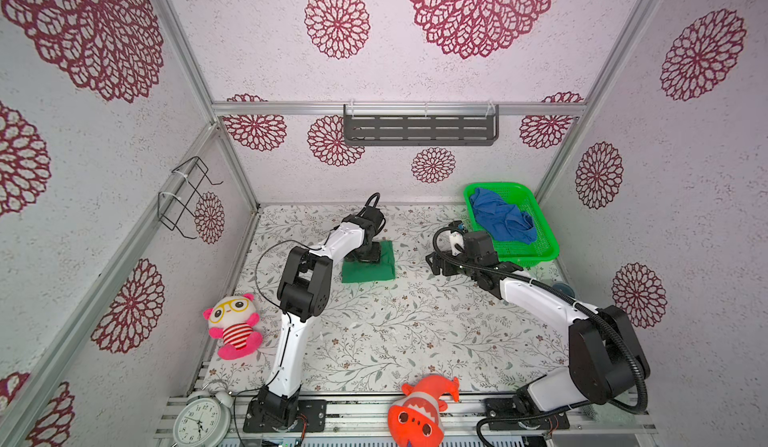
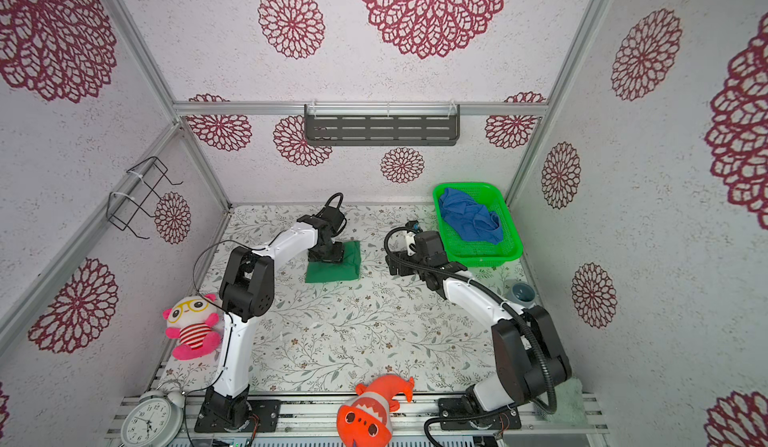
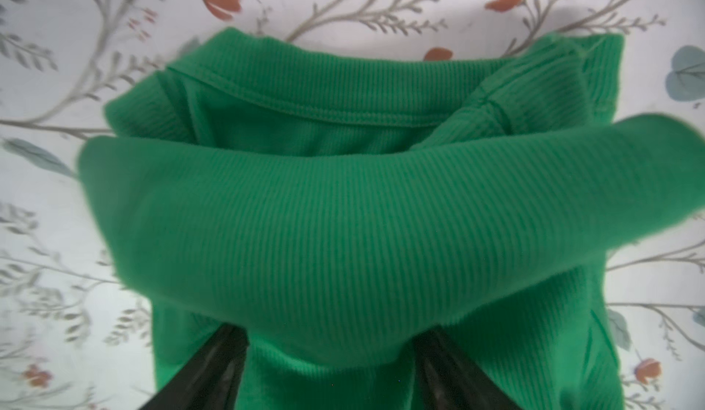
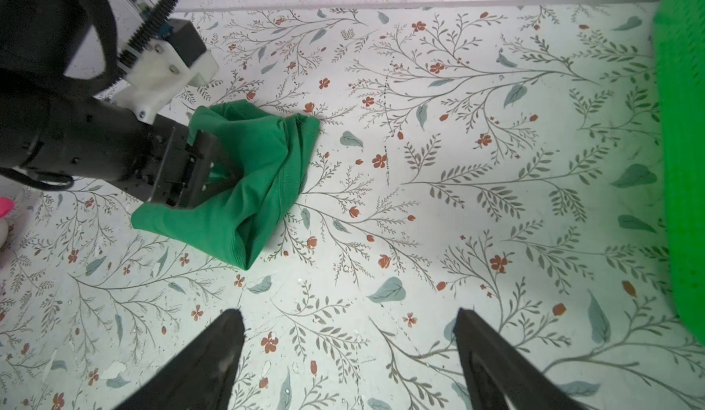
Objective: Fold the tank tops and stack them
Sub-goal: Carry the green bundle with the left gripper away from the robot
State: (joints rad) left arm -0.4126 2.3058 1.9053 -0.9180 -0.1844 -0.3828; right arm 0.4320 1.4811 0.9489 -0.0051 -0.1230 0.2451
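Note:
The dark green tank top (image 1: 374, 272) (image 2: 336, 272) lies as a small folded bundle on the floral table, left of centre at the back. My left gripper (image 1: 368, 253) (image 2: 328, 253) points down into it. In the left wrist view the gripper (image 3: 332, 332) has its jaws spread, with the tips tucked under a fold of the green cloth (image 3: 343, 217). The royal blue tank top (image 1: 500, 220) (image 2: 469, 218) lies crumpled in the green basket (image 1: 540, 253). My right gripper (image 1: 434, 260) (image 4: 349, 312) is open over bare table, between bundle and basket, holding nothing.
A pink panda plush (image 1: 232, 326) and an alarm clock (image 1: 201, 420) sit at the front left. An orange fish plush (image 1: 419, 407) lies on the front rail. A small bowl (image 2: 523, 293) stands by the right wall. A shelf (image 1: 419, 127) and a wire rack (image 1: 187, 195) hang on the walls.

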